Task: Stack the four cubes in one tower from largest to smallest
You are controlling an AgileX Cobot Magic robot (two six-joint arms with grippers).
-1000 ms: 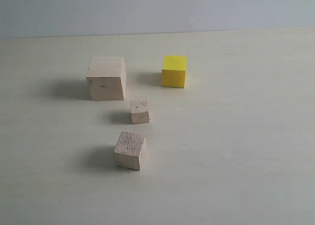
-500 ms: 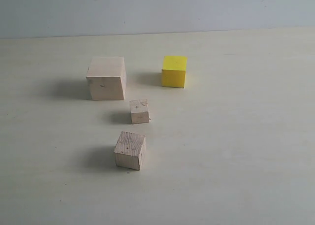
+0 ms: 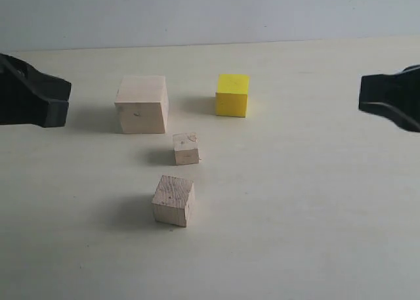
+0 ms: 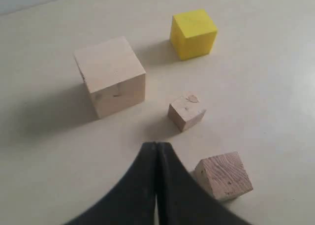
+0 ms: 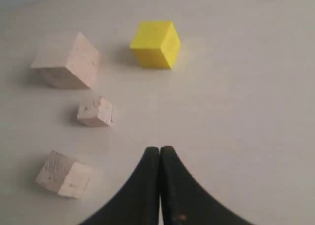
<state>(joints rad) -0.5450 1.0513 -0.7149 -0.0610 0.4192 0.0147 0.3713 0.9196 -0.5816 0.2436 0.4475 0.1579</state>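
Judging which arm should fetch the yellow cube (image 3: pixel 232 95) is the crux here: nothing is stacked yet, and all four cubes sit apart on the table (image 3: pixel 315 214). The large cube (image 3: pixel 141 103), the tower's base, stands toward the far edge on the left half. The yellow cube stands about level with it on its right, with a clear gap between them. The small cube (image 3: pixel 186 148) lies just in front of the large cube's right corner, and the medium cube (image 3: pixel 174 201) lies closer to the near edge.

The left gripper (image 3: pixel 64 101) hangs over the table's left side, jaws pressed together and empty, with the large cube between it and the yellow cube. The right gripper (image 3: pixel 363 98), likewise closed on nothing, hangs over the right side, and only bare table separates it from the yellow cube.

So the right arm probably has the cleaner line, since the yellow cube lies inward from it toward the table's middle. A cube has no long axis, so the jaws need only part and square up to two opposite faces.
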